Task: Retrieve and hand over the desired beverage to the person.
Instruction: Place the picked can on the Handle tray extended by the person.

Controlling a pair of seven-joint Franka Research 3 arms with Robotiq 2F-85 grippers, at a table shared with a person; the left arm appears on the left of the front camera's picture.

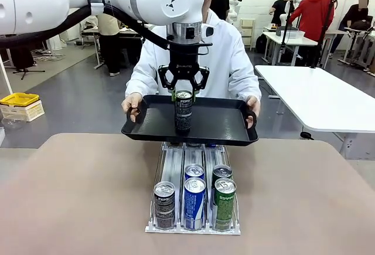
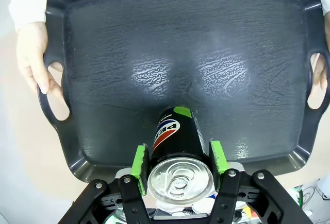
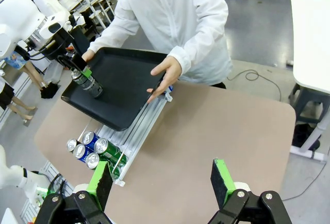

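If I let go too soon, the can (image 1: 183, 114) could tip and roll. That is because the person (image 1: 228, 61) holds the black tray (image 1: 225, 125) up in the air with 2 hands, and it can wobble. If I push down too hard, I could tilt the tray or knock it out of those hands. If I lift away before my fingers are wide, I could drag the can over. My left gripper (image 1: 183, 94) is partly closed, and its 2 green pads (image 2: 139, 163) squeeze the can near its top, 1 pad on each side. The can stands straight up right under my gripper, in the middle of the tray near my edge. Its bottom is down at the tray floor, but I cannot tell if it touches. My right gripper (image 3: 162, 180) is wide open and holds nothing, well apart over the table (image 1: 70, 196). The rack (image 1: 174, 161) with more than 5 other cans sits just under the tray's near edge.
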